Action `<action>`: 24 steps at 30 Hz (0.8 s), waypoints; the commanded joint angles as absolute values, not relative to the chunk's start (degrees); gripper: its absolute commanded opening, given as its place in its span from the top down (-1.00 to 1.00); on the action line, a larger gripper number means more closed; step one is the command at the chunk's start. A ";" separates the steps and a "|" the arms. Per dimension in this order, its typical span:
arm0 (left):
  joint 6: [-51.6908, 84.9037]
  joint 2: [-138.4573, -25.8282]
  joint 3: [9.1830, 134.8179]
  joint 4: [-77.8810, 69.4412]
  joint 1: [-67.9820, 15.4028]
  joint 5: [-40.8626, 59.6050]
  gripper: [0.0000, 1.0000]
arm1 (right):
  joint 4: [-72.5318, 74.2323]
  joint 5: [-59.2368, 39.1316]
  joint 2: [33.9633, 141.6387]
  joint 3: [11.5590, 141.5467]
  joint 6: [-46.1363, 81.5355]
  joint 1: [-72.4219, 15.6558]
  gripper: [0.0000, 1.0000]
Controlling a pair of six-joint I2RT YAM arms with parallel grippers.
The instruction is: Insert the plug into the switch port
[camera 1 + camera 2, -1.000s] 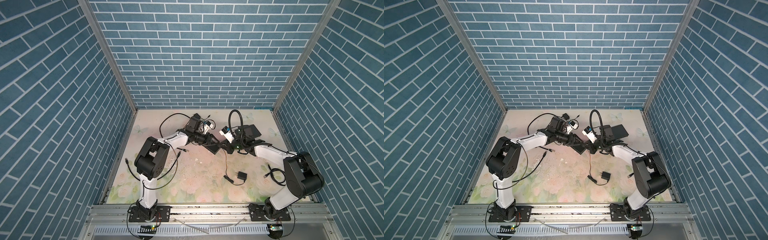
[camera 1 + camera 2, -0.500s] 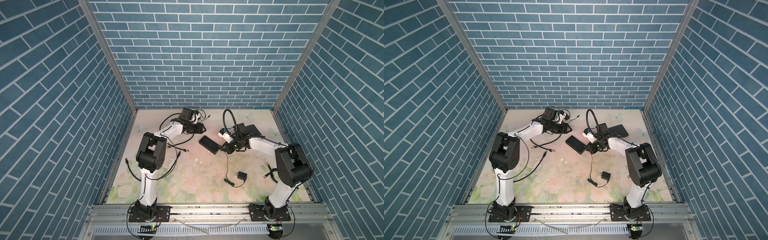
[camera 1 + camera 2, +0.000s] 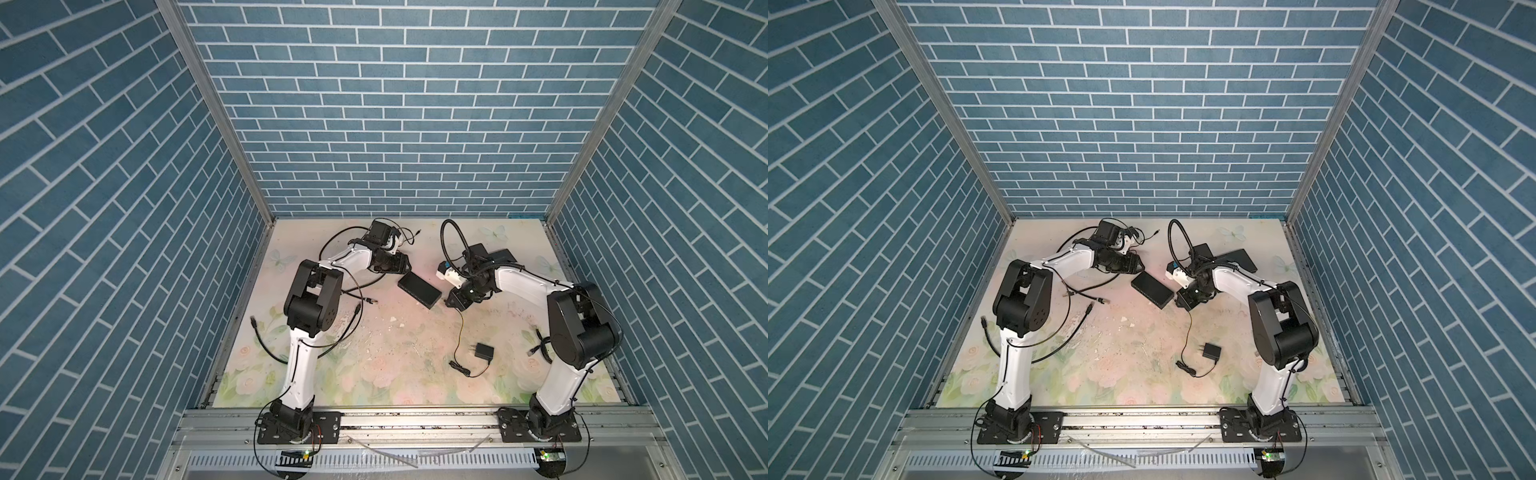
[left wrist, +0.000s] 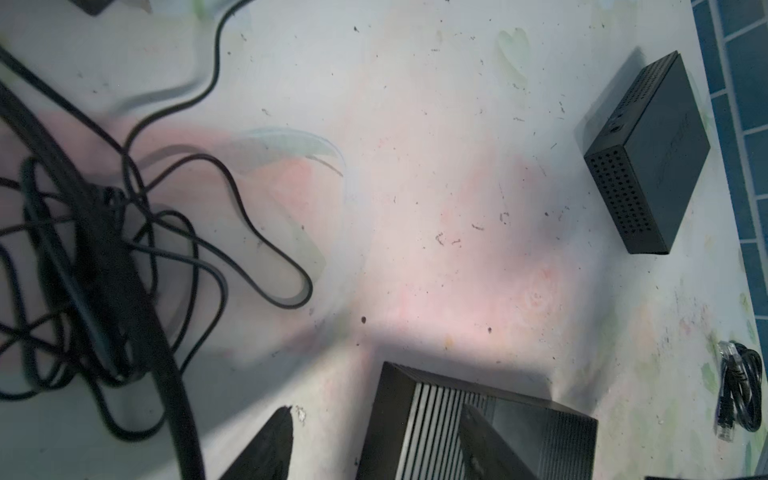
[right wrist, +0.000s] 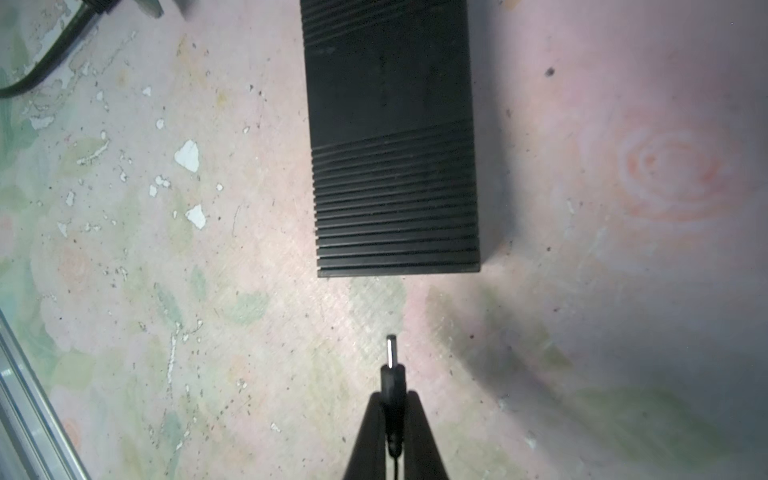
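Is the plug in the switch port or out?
Out: the plug sits clamped in the right pincer, bare mat between its tip and the switch.

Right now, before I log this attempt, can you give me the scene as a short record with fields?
plug: pinched in the right end effector, metal tip pointing at the switch
switch: lying flat on the table, a gap away from the plug tip
left end effector: open, holding nothing, at the switch's far end
power adapter: loose on the table near the right arm
status: plug not yet inserted
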State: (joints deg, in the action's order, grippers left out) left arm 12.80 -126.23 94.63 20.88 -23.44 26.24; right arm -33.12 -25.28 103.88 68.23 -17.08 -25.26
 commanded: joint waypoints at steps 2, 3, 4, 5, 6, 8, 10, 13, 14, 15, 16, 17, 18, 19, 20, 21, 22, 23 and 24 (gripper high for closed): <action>11.38 -125.91 92.79 20.83 -24.41 26.77 -0.30 | -37.58 -26.80 106.46 70.53 -23.04 -25.65 0.88; 11.34 -125.82 92.27 20.79 -24.43 26.64 -0.30 | -37.68 -26.54 106.62 70.83 -23.78 -25.87 0.88; 11.26 -125.72 91.89 20.65 -24.48 26.69 -0.30 | -37.02 -25.46 106.66 70.92 -24.02 -26.21 0.89; 11.12 -125.68 91.63 20.65 -24.44 26.55 -0.30 | -36.83 -24.87 106.69 71.12 -24.10 -26.51 0.89; 11.03 -125.64 91.38 20.70 -24.56 26.54 -0.30 | -36.96 -24.62 107.03 71.55 -24.14 -26.90 0.90; 10.82 -125.59 91.08 20.66 -24.74 26.40 -0.29 | -37.45 -23.44 107.78 72.21 -23.82 -27.74 0.91; 10.62 -125.73 90.97 20.66 -25.04 26.37 -0.29 | -37.19 -21.38 108.36 72.47 -23.25 -28.57 0.92; 10.12 -126.42 91.56 21.04 -25.32 26.48 -0.29 | -36.65 -20.02 108.53 72.60 -22.42 -29.08 0.93; 9.94 -126.69 91.82 21.22 -25.47 26.46 -0.29 | -36.48 -19.72 108.61 72.66 -22.34 -29.17 0.93; 9.81 -126.97 92.09 21.43 -25.50 26.51 -0.28 | -36.43 -19.20 108.84 72.90 -22.12 -29.25 0.93; 9.61 -127.17 92.27 21.58 -25.61 26.51 -0.27 | -36.39 -18.71 109.21 73.33 -21.65 -29.29 0.93; 9.63 -127.33 92.37 21.62 -25.58 26.46 -0.27 | -36.24 -18.27 109.54 73.75 -21.23 -29.27 0.93; 9.58 -127.43 92.45 21.71 -25.59 26.54 -0.26 | -36.14 -17.94 109.83 74.11 -20.92 -29.35 0.93; 9.58 -127.57 92.50 21.71 -25.66 26.55 -0.26 | -35.96 -17.80 110.03 74.42 -20.73 -29.46 0.93; 9.54 -127.56 92.46 21.70 -25.58 26.56 -0.25 | -35.68 -17.75 110.12 74.60 -20.56 -29.60 0.93; 9.56 -127.60 92.46 21.71 -25.64 26.69 -0.25 | -35.23 -17.75 110.13 74.86 -20.33 -29.74 0.93; 9.36 -127.65 92.46 21.71 -25.65 26.93 -0.25 | -34.54 -18.34 109.97 74.92 -20.00 -29.86 0.94; 9.24 -127.70 92.46 21.78 -25.60 27.15 -0.25 | -33.33 -19.21 109.74 74.73 -19.67 -29.96 0.93; 9.08 -127.79 92.52 21.89 -25.58 27.24 -0.25 | -31.83 -19.75 109.52 74.30 -19.23 -30.08 0.93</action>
State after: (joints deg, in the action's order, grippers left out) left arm 10.48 -126.26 91.79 20.71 -25.32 26.74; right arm -34.09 -18.96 109.21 72.49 -19.73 -29.47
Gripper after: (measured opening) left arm 0.625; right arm 0.090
